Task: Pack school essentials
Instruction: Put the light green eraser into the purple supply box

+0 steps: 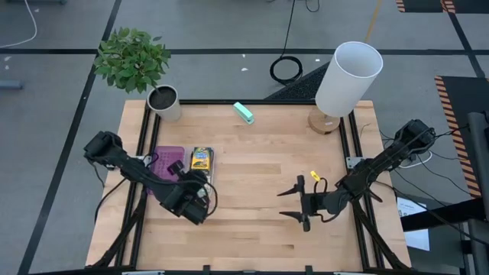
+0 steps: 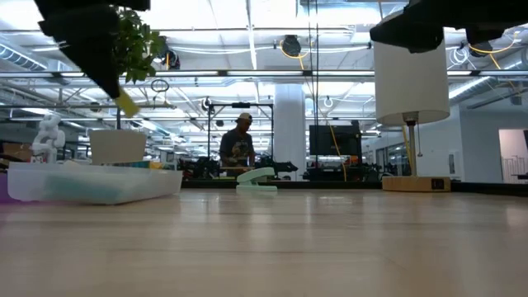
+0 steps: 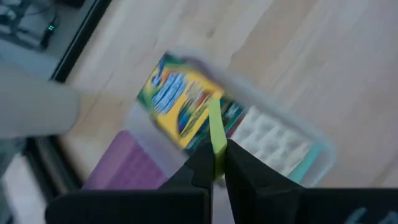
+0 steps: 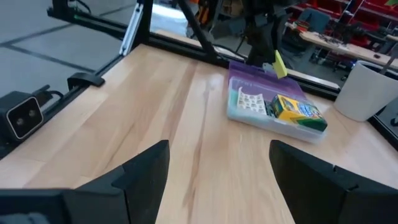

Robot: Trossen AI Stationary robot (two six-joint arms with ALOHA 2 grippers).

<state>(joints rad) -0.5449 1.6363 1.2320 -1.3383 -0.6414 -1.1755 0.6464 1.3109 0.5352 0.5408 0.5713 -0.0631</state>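
A flat case [image 1: 170, 163] lies open at the table's left, with its purple half beside a clear tray [image 4: 273, 118]. In the tray lie the yellow-green crayon box [image 3: 183, 109] and a white patterned pad [image 3: 270, 134]. My left gripper [image 1: 195, 183] hovers above the case, shut on a small yellow-green piece [image 3: 216, 130], which also shows in the right wrist view [image 4: 280, 64] and the low view [image 2: 128, 103]. My right gripper [image 1: 289, 203] stands open over bare table at the right, with nothing between its fingers [image 4: 143, 171]. My left gripper pinches the small yellow-green piece by one end [image 3: 217, 149] between its two fingertips. The fingers come from above, slanting down. The piece sticks out past the fingertips, lifted clear, and hangs tilted above the tray.
A teal block [image 1: 244, 112] lies at the far middle of the table. A white lamp [image 1: 348, 80] stands at the far right and a potted plant [image 1: 163, 103] at the far left. Bare wood [image 1: 252, 176] lies between the two arms. A person [image 2: 239, 144] stands beyond the table.
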